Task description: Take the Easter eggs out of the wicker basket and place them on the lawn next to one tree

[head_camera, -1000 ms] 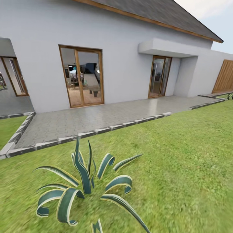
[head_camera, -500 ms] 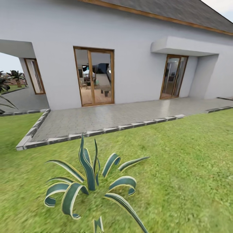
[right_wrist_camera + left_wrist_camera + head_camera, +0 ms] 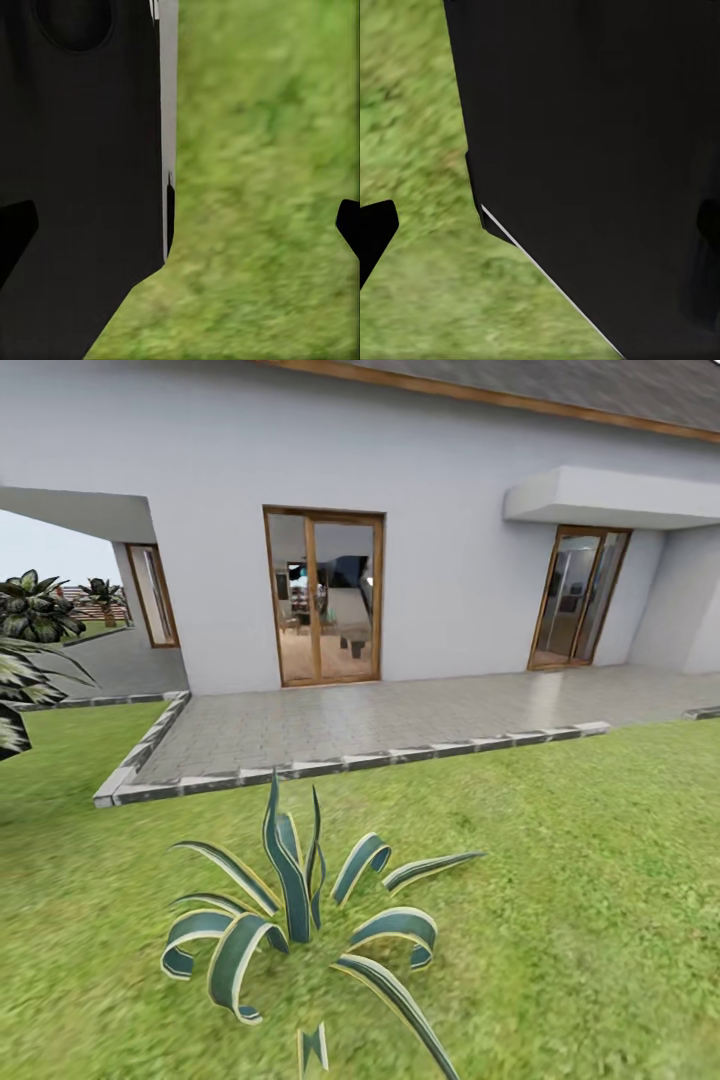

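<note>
The lawn (image 3: 590,880) is mottled green grass, running up to the stone edge of a grey paved terrace (image 3: 400,715) before a white house (image 3: 430,480); a striped spiky plant (image 3: 300,920) grows near its lower edge; both grippers' fingertips sit far apart over blurred grass, holding nothing.

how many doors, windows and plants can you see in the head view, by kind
Glazed wood-framed doors: 2, the double door and the door under the canopy
Side window: 1
Striped spiky plant on the lawn: 1
Dark leafy plants at far left: a cluster, number unclear, counted as 1
Total: 5
</note>
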